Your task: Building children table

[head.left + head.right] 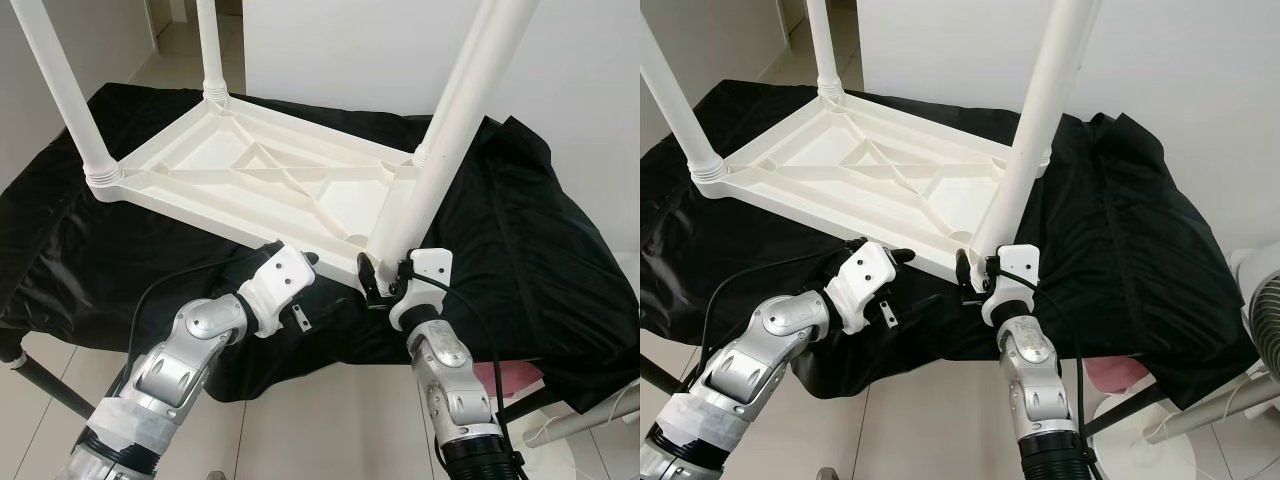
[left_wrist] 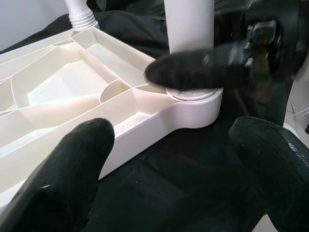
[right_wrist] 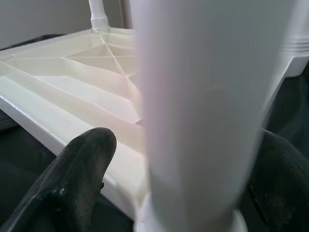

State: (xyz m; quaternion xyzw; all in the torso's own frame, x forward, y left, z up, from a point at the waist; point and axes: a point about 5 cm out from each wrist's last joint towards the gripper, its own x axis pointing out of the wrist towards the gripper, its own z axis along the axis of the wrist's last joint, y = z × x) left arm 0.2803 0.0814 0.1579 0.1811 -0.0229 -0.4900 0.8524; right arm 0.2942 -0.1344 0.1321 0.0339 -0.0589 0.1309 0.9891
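Table leg (image 1: 1025, 140) between right gripper (image 1: 978, 268) fingers (image 3: 79, 164), at tabletop (image 1: 840, 160) corner.

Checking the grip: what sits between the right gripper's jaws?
The near white leg stands between the jaws of the right gripper, just above its socket in the upturned tabletop. The right wrist view shows it best.

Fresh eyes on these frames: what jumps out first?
An upside-down white plastic table lies on a black cloth, its long white legs pointing up. At the nearest corner, the right gripper has its fingers on either side of the base of the near leg where it meets its socket. The left gripper, open, hovers just short of that same corner.
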